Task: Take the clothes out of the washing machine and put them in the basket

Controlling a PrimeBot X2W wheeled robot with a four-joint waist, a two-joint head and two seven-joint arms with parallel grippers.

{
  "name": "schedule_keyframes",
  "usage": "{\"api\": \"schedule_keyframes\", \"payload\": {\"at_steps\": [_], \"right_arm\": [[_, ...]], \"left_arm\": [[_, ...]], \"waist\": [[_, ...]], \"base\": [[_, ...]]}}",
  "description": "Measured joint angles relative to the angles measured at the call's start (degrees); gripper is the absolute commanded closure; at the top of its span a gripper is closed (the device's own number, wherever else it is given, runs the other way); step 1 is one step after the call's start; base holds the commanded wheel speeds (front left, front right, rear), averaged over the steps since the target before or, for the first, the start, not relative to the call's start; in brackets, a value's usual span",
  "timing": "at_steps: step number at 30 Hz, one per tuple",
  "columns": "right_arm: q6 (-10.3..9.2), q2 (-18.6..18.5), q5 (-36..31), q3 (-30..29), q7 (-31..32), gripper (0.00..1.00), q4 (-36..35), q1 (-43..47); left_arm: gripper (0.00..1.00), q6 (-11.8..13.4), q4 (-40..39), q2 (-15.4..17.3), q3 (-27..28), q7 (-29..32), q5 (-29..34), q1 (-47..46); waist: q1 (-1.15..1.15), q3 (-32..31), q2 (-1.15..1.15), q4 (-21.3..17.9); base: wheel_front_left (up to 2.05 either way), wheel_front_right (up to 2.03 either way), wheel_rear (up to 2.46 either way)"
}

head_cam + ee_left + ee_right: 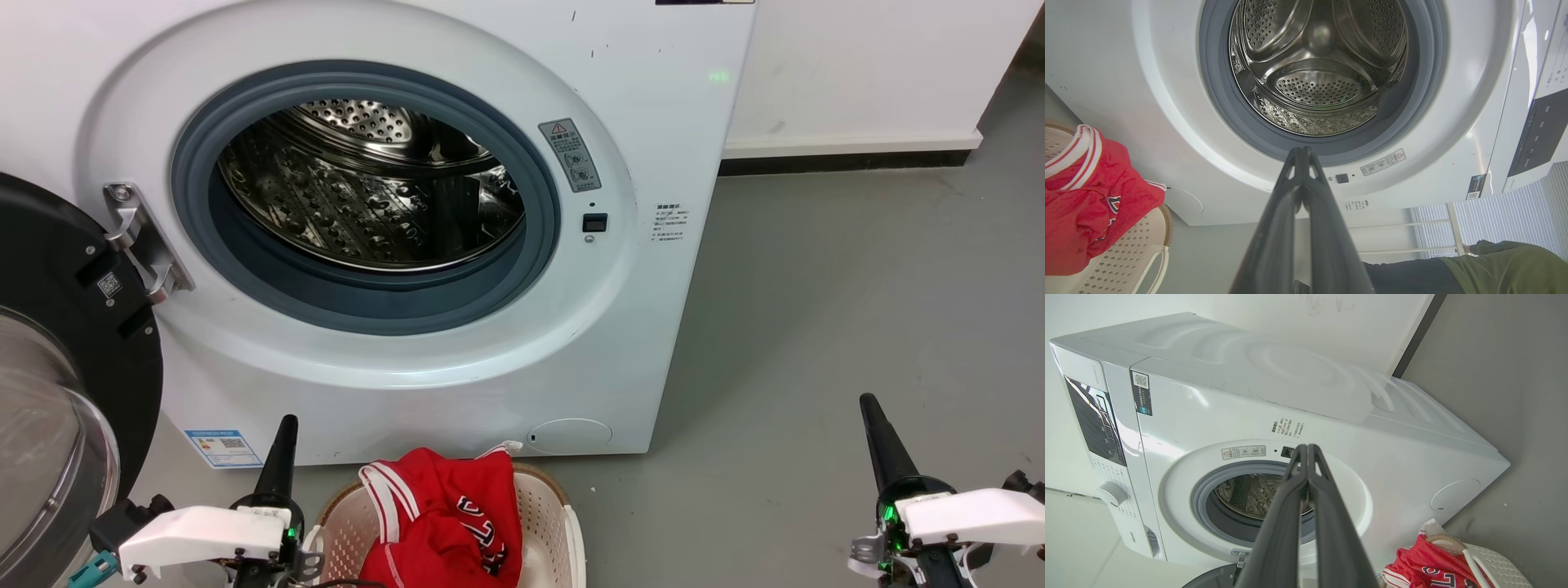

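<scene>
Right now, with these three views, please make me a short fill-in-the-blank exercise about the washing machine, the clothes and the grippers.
1. The door of the washing machine stands ____ (open or shut).
2. As far as it shows, the steel drum holds ____ clothes.
3. The clothes in the basket are ____ in colour.
4. The fingers of the left gripper and the right gripper are ____ (open or shut).
Missing words: open; no; red; shut.

Left end effector (pixel 286 429) closed, empty, pointing forward; right end effector (pixel 870 406) likewise.
</scene>
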Motion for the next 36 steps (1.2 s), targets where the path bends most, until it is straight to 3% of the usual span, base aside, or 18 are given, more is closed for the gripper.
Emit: {"api": "schedule_keyframes", "payload": {"at_steps": [36], "right_arm": [[0.00, 0.1, 18.5, -1.4, 4.6, 1.00, 1.3, -3.3]], "left_arm": [[1.00, -1.8, 2.1, -0.3, 1.7, 4.2, -17.8, -3.6]], "waist": [[0.00, 0.8, 0.00, 0.8]], "base": [[0.00, 0.00, 0.00]]}}
